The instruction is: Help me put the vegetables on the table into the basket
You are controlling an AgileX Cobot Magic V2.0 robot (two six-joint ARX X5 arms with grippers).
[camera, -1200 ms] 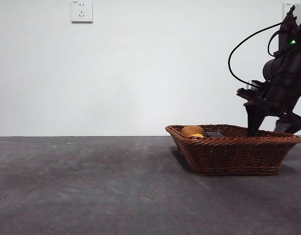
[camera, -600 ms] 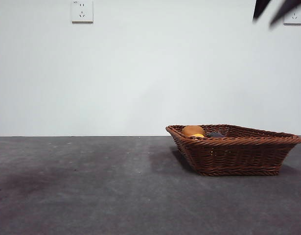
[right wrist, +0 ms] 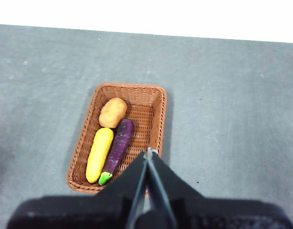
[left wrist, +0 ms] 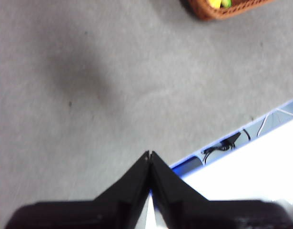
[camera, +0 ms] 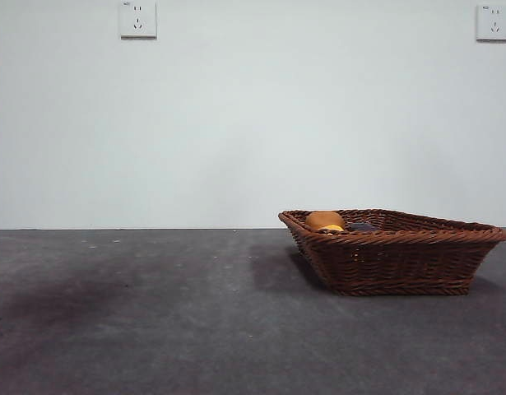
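Now, from the front, the basket [camera: 394, 251] is sitting on the counter [camera: 154, 313], the potato [camera: 324, 219] peeking over its rim. Seen from the left wrist, the left gripper [left wrist: 149, 155] is hanging pressed together over bare counter. Seen from the right wrist, the right gripper [right wrist: 149, 151] is hovering pressed together above the basket, where potato, corn [right wrist: 99, 153] and eggplant [right wrist: 118, 147] are lying side by side. They look firm and light; the middle seems best for gripping.

The bench [camera: 154, 313] lies bare and open on every side of the basket [camera: 396, 262], the only obstacle, whose left half holds potato [right wrist: 112, 112], corn [right wrist: 99, 154] and eggplant [right wrist: 118, 147], its right half free.
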